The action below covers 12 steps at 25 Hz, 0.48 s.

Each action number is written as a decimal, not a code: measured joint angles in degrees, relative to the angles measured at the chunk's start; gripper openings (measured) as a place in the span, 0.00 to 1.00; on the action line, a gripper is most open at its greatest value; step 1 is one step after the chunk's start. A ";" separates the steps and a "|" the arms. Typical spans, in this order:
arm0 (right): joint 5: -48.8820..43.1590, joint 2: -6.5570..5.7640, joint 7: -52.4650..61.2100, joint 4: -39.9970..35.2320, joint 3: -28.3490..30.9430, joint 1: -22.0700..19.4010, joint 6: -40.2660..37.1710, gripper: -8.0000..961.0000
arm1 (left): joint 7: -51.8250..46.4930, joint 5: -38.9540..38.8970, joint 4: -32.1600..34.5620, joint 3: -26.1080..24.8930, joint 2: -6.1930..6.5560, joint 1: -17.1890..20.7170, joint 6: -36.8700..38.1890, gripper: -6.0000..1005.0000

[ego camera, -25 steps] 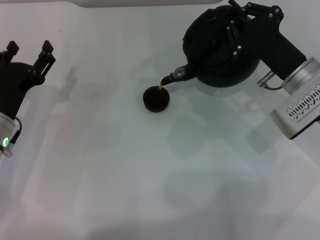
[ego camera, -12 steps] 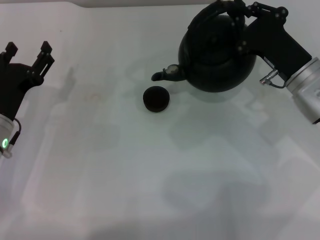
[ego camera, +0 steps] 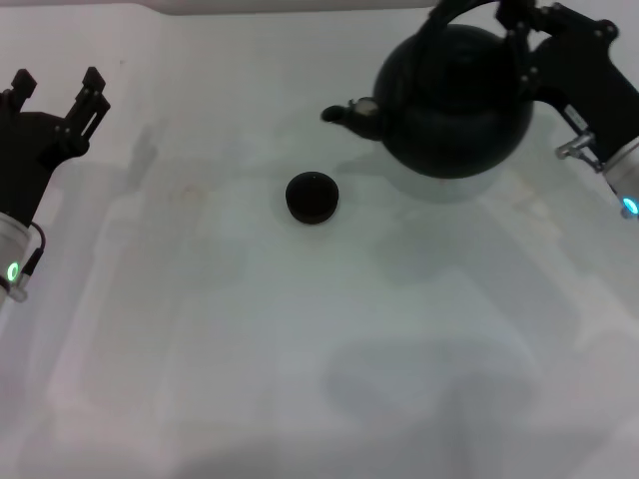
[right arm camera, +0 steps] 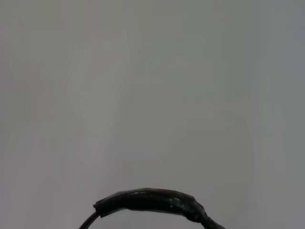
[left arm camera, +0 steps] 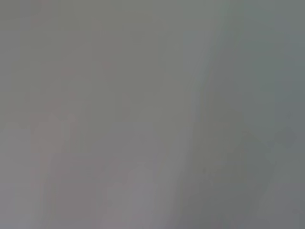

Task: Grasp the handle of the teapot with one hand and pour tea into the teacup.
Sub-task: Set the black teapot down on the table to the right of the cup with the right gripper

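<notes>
The large round black teapot point(ego camera: 454, 100) is upright at the back right, its spout pointing left. Its arched black handle point(ego camera: 451, 12) spans over its top. My right gripper point(ego camera: 516, 22) is shut on the handle from the right. The wrapped handle also shows in the right wrist view point(right arm camera: 150, 200). The small black teacup point(ego camera: 312, 197) stands on the white table, left of and nearer than the spout, apart from it. My left gripper point(ego camera: 57, 92) is open and empty, parked at the far left. The left wrist view shows only a blurred grey surface.
The white table point(ego camera: 300, 349) spreads to the front and left of the cup. A faint stain point(ego camera: 190, 192) lies left of the cup. The table's far edge runs along the top of the head view.
The teapot has tipped back from pouring to upright. It has moved right and away with my right gripper, and the spout has lifted clear of the cup. The left arm has stayed put.
</notes>
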 joint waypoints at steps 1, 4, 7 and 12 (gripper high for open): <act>0.86 0.00 0.74 0.27 0.01 -0.36 0.20 0.12 | 0.04 -0.09 0.10 -0.01 -0.02 -0.13 0.00 0.88; 1.47 0.00 3.40 1.72 0.03 -1.13 0.24 0.12 | 0.08 -0.15 0.16 -0.02 -0.04 -0.46 -0.15 0.88; 1.51 0.00 5.95 3.38 0.03 -2.15 0.22 0.12 | 0.09 -0.15 0.15 -0.02 -0.03 -0.56 -0.30 0.88; 1.42 0.00 6.47 4.05 -0.43 -2.89 0.62 0.12 | 0.10 -0.15 0.10 -0.02 -0.04 -0.60 -0.48 0.88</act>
